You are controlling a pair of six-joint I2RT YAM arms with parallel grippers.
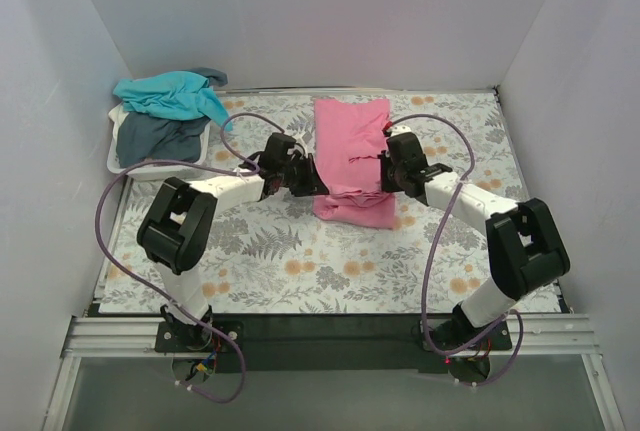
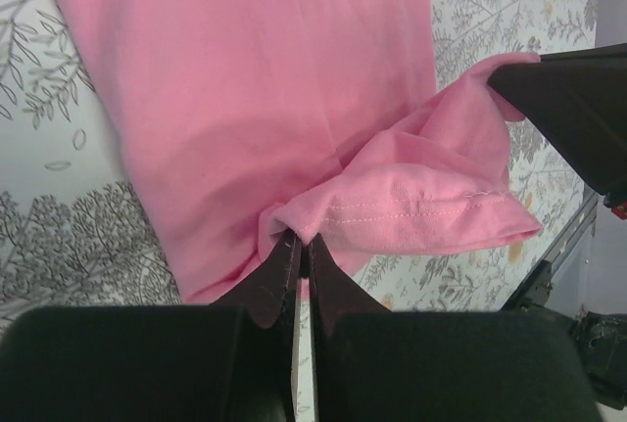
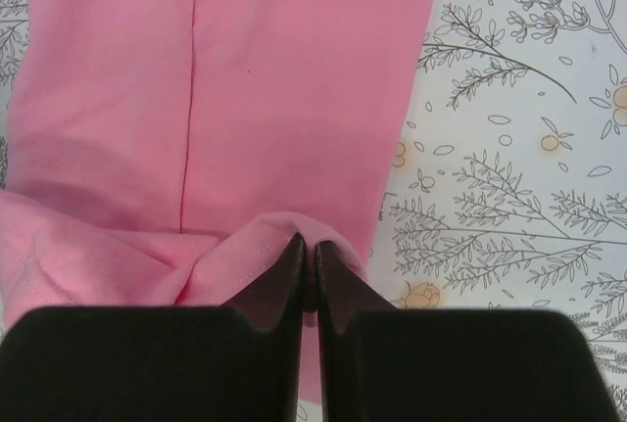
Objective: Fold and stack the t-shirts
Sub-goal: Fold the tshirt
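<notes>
Robot lab booth — plain white walls (image 1: 300, 11), floral tablecloth (image 1: 300, 271), aluminium mounting rail (image 1: 110, 336), looping purple cables (image 1: 432, 251)

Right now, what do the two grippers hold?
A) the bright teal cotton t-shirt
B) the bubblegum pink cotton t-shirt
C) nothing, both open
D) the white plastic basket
B: in the wrist views the left gripper and the right gripper are each shut on a fold of the bubblegum pink cotton t-shirt; the bright teal cotton t-shirt lies in the white plastic basket, away from both.
</notes>
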